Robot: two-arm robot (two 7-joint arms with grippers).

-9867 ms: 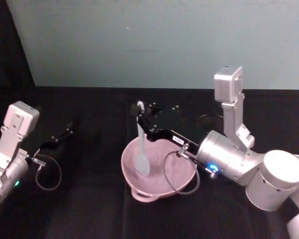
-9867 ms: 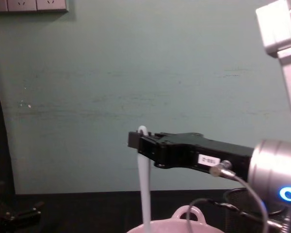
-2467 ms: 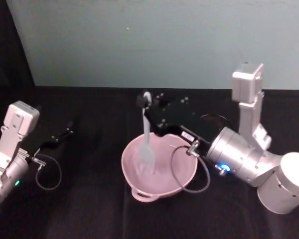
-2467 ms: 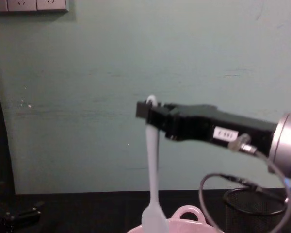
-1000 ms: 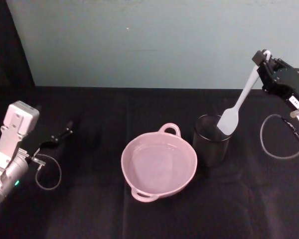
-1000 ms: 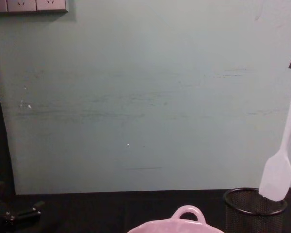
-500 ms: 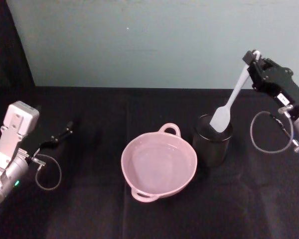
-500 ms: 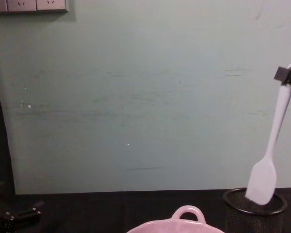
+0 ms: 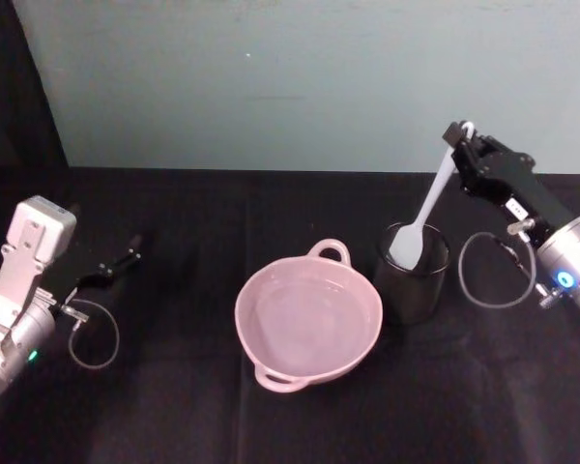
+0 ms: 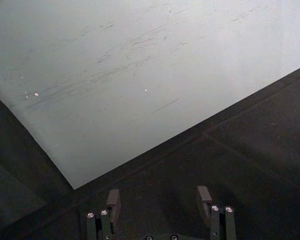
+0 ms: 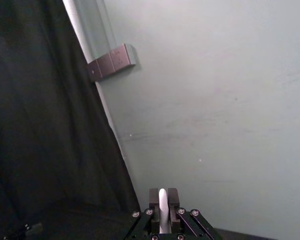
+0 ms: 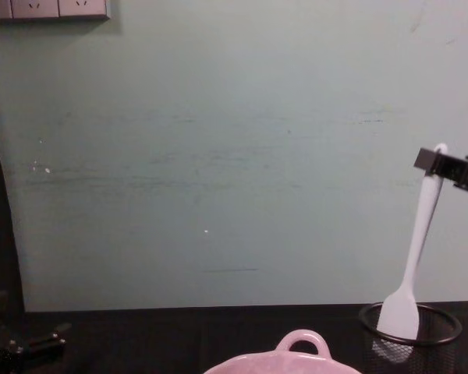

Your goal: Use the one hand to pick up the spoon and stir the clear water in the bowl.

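The hand, my right gripper (image 9: 456, 135), hangs above the black mesh cup (image 9: 411, 280) and is shut on the handle end of the white spoon (image 9: 430, 198). The spoon slants down from it, and its paddle head rests inside the cup's mouth. From the chest, the spoon (image 12: 421, 234) hangs from the right gripper (image 12: 437, 160) into the cup (image 12: 412, 336). In the right wrist view the spoon (image 11: 163, 205) is pinched between the gripper's fingers. The pale pink bowl (image 9: 251, 295) with clear water stands left of the cup, with nothing in it. My left gripper (image 9: 126, 259) is parked far left, open.
A black cloth covers the table up to the pale green wall behind. The left wrist view has the left gripper (image 10: 158, 200) over bare cloth. A grey cable loop (image 9: 95, 338) lies by the left arm. The bowl's loop handle (image 12: 300, 343) pokes up at the chest view's lower edge.
The right gripper has carried the spoon out of the bowl to the right. Over the last second it moved left and down, sinking the spoon's head into the mesh cup. The left arm stayed still.
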